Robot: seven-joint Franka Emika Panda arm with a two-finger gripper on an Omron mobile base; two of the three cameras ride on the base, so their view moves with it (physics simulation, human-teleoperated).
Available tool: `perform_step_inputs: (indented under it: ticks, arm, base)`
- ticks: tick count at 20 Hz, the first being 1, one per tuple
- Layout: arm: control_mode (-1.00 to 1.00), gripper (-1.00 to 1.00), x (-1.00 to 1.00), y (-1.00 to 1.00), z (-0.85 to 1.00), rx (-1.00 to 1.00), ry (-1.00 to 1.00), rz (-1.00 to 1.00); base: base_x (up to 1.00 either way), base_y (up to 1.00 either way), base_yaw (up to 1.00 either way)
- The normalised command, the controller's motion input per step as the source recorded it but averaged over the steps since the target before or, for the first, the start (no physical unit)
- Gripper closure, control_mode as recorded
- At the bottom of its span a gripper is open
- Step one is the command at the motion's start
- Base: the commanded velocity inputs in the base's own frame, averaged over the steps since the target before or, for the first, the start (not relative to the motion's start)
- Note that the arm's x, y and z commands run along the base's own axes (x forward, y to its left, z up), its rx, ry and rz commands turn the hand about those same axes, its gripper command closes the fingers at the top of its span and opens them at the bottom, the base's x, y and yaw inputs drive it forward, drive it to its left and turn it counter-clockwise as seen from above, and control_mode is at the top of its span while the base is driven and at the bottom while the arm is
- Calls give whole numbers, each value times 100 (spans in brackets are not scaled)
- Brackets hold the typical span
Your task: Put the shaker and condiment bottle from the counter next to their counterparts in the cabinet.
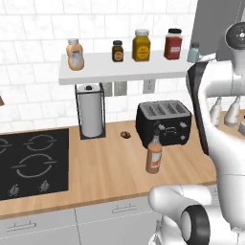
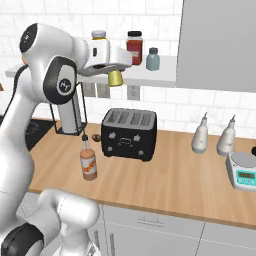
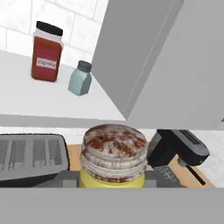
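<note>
The gripper (image 2: 115,67) pinches the small yellow-green shaker (image 2: 116,78) by its sides, high above the toaster (image 2: 129,133) and just in front of the shelf (image 2: 160,75); it looks light, stiff and smooth, so a firm mid-body hold seems right.

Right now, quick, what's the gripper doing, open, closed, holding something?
Gripper: closed on the shaker, held up in front of the cabinet shelf, above the toaster.
</note>
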Motion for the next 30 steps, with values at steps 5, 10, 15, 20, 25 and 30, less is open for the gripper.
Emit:
perform_step_inputs:
  ticks: [5,10,15,20,25,30]
  arm:
    - [-100,100,-11,0,36,31,5,-1]
    - [-100,100,-19,31,-2,1,-27,2]
    - [-100,100,-4,25,-32,1,-44,0]
    - [-100,100,3,7,-31,8,-15,0]
    - [-100,100,26,0,5,0,3,-7]
    - [-100,100,21,9,0,0,1,-3]
  base:
    - [0,0,0]
    - [0,0,0]
    - [0,0,0]
    - [0,0,0]
    - [0,0,0]
    - [0,0,0]
